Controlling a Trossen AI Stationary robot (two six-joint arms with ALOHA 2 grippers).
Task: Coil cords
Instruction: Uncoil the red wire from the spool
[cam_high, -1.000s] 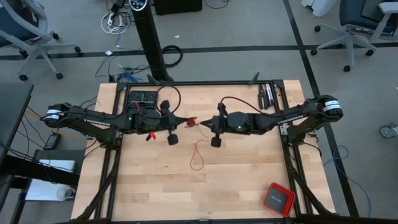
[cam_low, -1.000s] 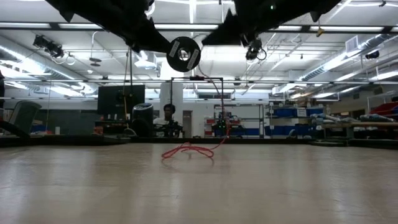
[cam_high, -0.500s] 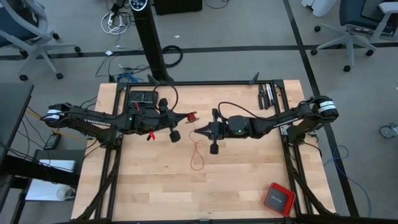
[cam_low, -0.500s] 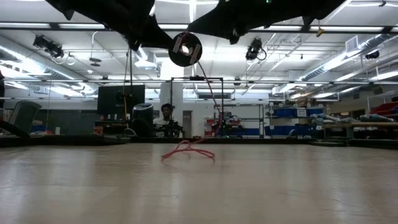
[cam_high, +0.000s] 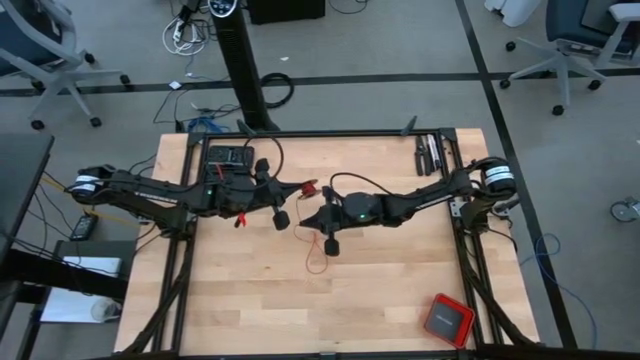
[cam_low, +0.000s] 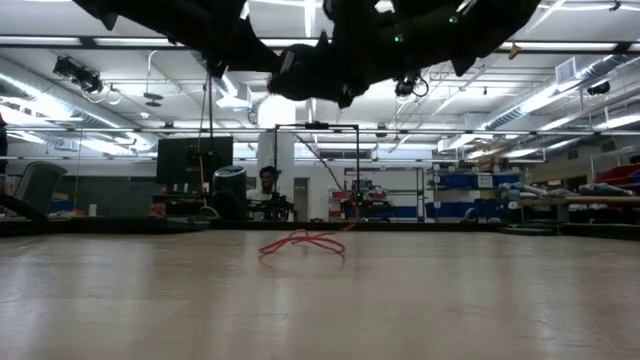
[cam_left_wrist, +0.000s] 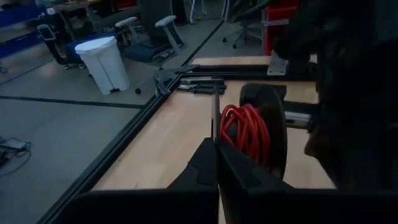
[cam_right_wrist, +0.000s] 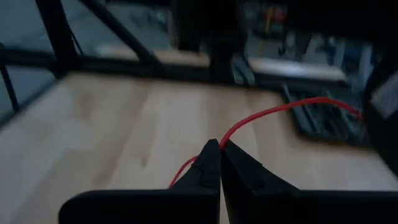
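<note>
Wooden table (cam_high: 240, 300), mid-area: red cord (cam_high: 318, 255) was trailed toward 6 o'clock from the right gripper (cam_high: 304, 219), pinched shut on it; coiled bundle (cam_left_wrist: 245, 130) was clamped by the left gripper (cam_high: 303, 189) at 12 o'clock, nearer.

Right gripper (cam_high: 303, 221) moved left across table toward left gripper (cam_high: 300, 190) w/ red coil (cam_high: 310, 187), now just beside it, pinching red cord (cam_right_wrist: 267, 113). Loose loop on table (cam_high: 318, 252) about same size, in same place.

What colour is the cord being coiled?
Red; the cord shows best in the left wrist view.
</note>
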